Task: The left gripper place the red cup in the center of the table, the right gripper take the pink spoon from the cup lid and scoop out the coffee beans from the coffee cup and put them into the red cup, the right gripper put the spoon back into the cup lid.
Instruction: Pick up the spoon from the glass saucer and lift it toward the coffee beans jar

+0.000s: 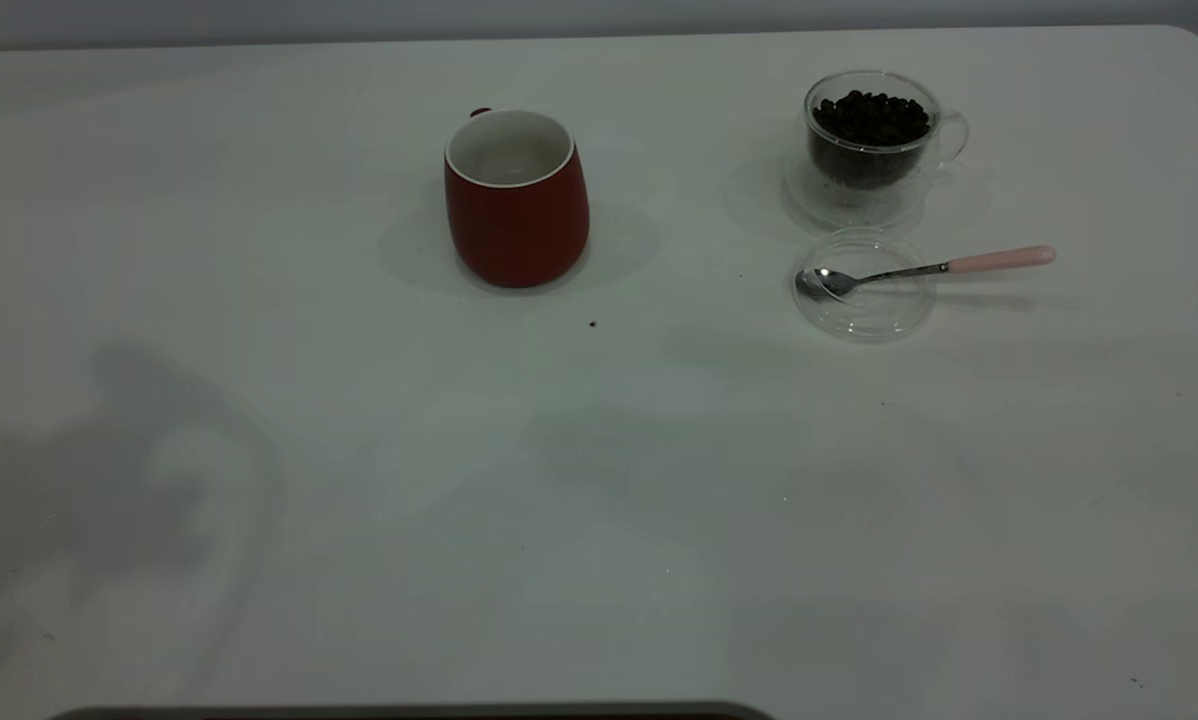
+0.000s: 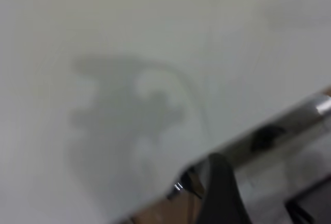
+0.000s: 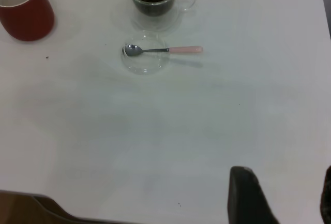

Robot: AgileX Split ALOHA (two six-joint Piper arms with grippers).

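One table (image 1: 259, 400) carries everything. On it stand two cups: one red cup (image 1: 516, 200) and one glass cup (image 1: 871, 140). The glass cup holds a single heap of beans (image 1: 871, 118), far too many and too small to count one by one. There is one lid (image 1: 864, 290) and one spoon (image 1: 934, 267). One lone dark speck (image 1: 592, 324) lies near the red cup.

Dim even light, soft shadows, left wrist view blurred
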